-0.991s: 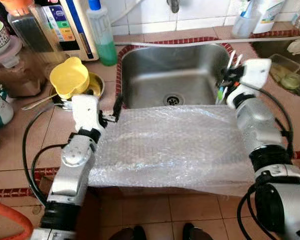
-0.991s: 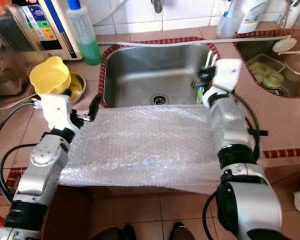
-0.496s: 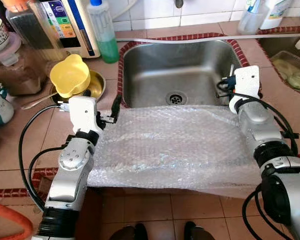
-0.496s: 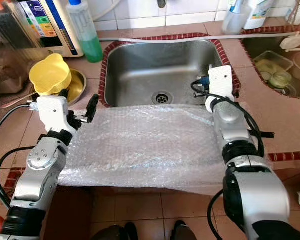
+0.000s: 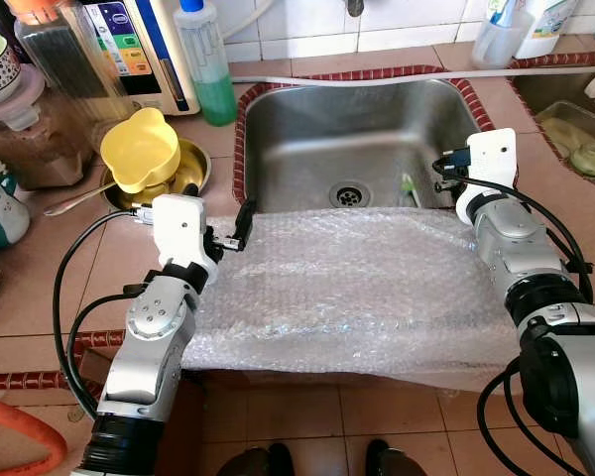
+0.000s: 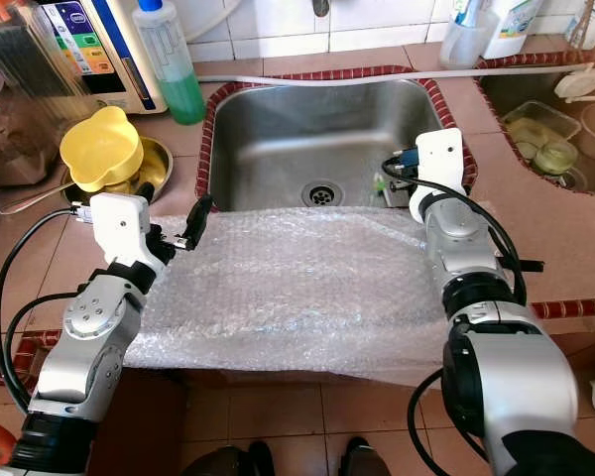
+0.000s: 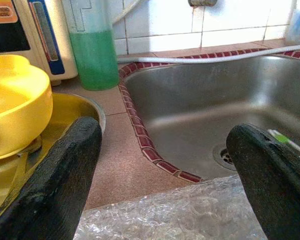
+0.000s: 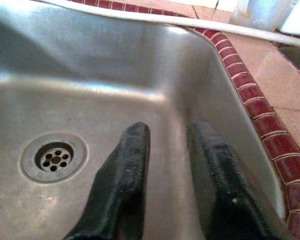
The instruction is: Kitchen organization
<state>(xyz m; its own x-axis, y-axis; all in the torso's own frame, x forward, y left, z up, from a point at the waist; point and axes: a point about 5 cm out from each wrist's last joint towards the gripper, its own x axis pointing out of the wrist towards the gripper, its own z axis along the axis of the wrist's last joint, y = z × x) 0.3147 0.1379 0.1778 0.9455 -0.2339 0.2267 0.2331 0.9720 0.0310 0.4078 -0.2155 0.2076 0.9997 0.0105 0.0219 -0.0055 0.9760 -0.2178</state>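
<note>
From the head cameras, a clear sheet of bubble wrap (image 5: 352, 288) lay across the near edge of the stainless steel sink (image 5: 307, 139), spilling over the front of the tiled desk (image 5: 40, 297). The left arm reached forward at the sheet's left corner, its left end effector (image 5: 240, 220) pointing forward toward the back wall. The right arm stretched along the sheet's right side, its right end effector (image 6: 392, 178) dipping into the basin. A yellow plastic bowl (image 5: 139, 151) sat on the left.

In the left wrist view, the left end effector's fingers (image 7: 55, 185) were spread wide, holding nothing, above the wrap's edge.

In the right wrist view, the right fingers (image 8: 122, 185) stood narrowly parted and empty, near the drain (image 8: 53, 157).
</note>
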